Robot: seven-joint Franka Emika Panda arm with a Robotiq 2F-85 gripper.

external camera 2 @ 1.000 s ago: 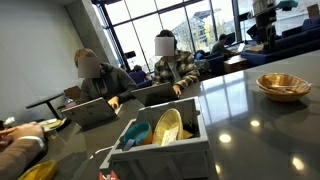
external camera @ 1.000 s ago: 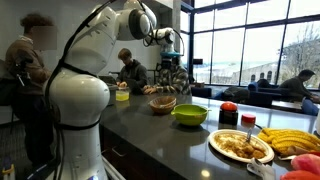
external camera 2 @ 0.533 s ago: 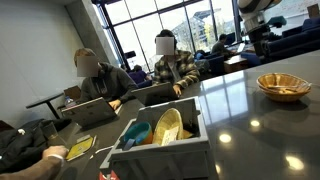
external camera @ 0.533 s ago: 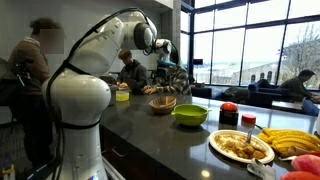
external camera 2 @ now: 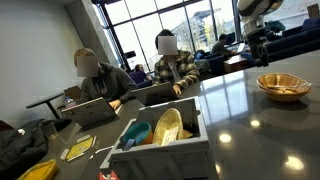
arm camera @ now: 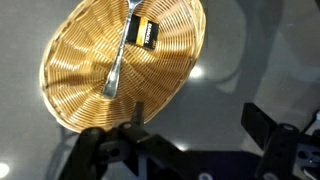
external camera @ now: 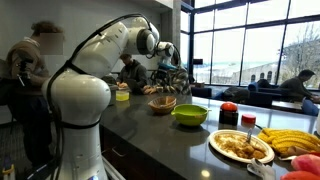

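Note:
My gripper (arm camera: 200,125) is open and empty, hovering above the dark countertop just beside a round woven basket (arm camera: 120,60). In the basket lie a silver utensil (arm camera: 121,52) and a small black packet (arm camera: 149,33). One finger (arm camera: 136,112) hangs over the basket's near rim. In both exterior views the gripper (external camera: 170,63) (external camera 2: 261,33) hangs well above the basket (external camera: 163,102) (external camera 2: 282,86).
A green bowl (external camera: 190,115), a red-lidded jar (external camera: 229,113), a plate of food (external camera: 240,146) and bananas (external camera: 291,141) stand on the counter. A grey caddy (external camera 2: 160,140) holds a teal bowl. People sit at tables behind the counter (external camera 2: 170,65).
The arm has folded down and the gripper has come lower towards the basket. A person at the near edge has moved in one exterior view.

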